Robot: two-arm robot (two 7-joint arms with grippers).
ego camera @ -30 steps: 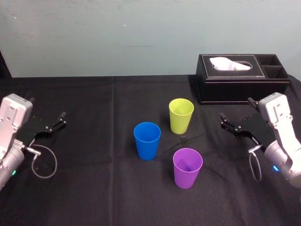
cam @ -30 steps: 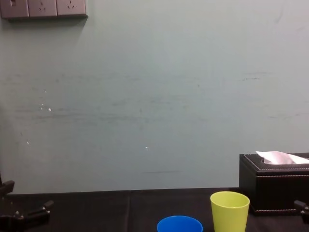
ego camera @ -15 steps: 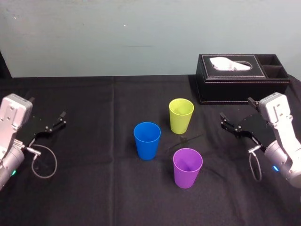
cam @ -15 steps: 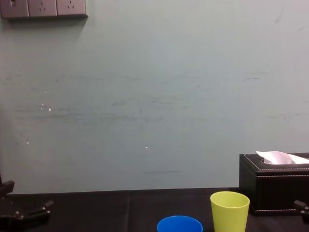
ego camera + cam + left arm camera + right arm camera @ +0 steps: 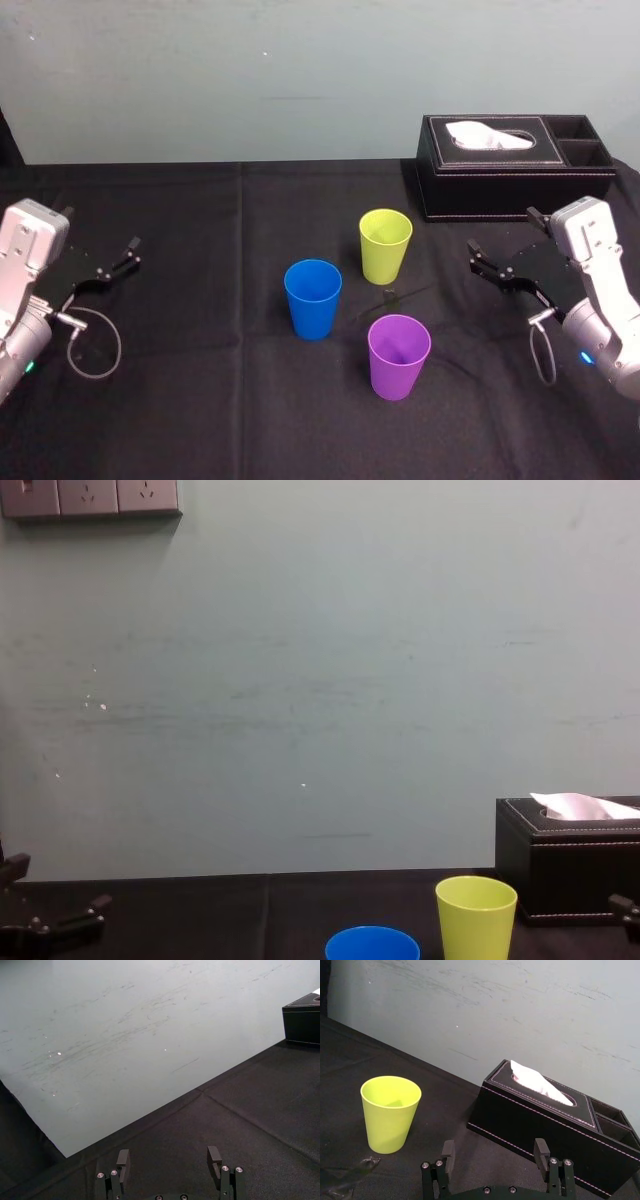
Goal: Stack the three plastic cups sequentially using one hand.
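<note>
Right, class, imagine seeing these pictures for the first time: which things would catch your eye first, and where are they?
Three bright cups stand apart and upright mid-table on the black cloth: the yellow-green cup farthest back, the blue cup to its left and nearer, the purple cup nearest. Behind them to the right sits a black tissue box, and the open left hand and right hand hover at either side.

Centre of the table [image 5: 200, 400]: blue cup [image 5: 313, 299], yellow-green cup [image 5: 385, 246] and purple cup [image 5: 399, 356] stand upright, close together but apart, with narrow gaps between.
Back right corner: black tissue box [image 5: 510, 180] blocks that side.
Left half: bare black cloth, open.
Front edge: bare cloth, open.
</note>
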